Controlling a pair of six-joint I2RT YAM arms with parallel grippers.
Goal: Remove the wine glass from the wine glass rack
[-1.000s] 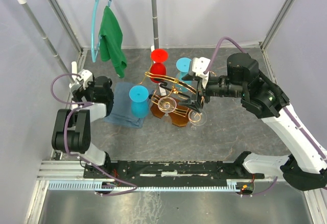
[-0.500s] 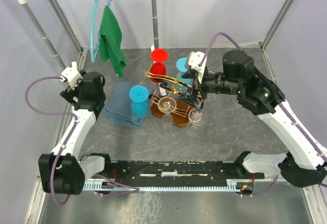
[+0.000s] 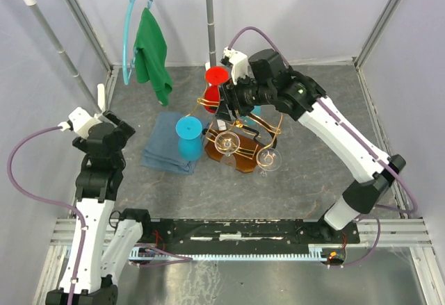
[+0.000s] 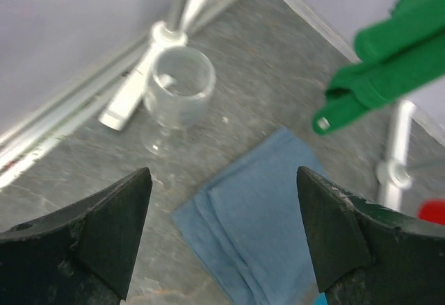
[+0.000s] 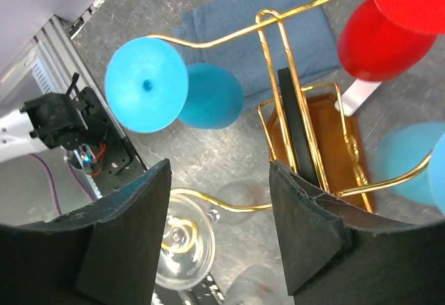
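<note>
1. Gold wire on the wine glass rack (image 5: 295, 124): shiny, polished metal. The black bars look matt.
2. Its base (image 5: 330, 128) is smooth brown wood.
3. Wine glass (image 5: 182, 246): clear, glossy glass.
4. Blue cloth (image 4: 257, 215) is soft, matt fabric.
5. Green cloth (image 4: 396, 62) is matt too.
6. Table (image 4: 264, 62): grey, mottled, dull.

**No legible writing in any view**

Nothing can be read. The green fabric cloth (image 4: 389, 62) hanging over the far left corner of the desk (image 4: 271, 48) carries a small white tag (image 4: 323, 122), too blurred to make out. A small white piece (image 5: 358, 98) beside the gold wire wine glass rack with a brown wooden base (image 5: 295, 121), mid-desk, shows no readable marks.
</note>
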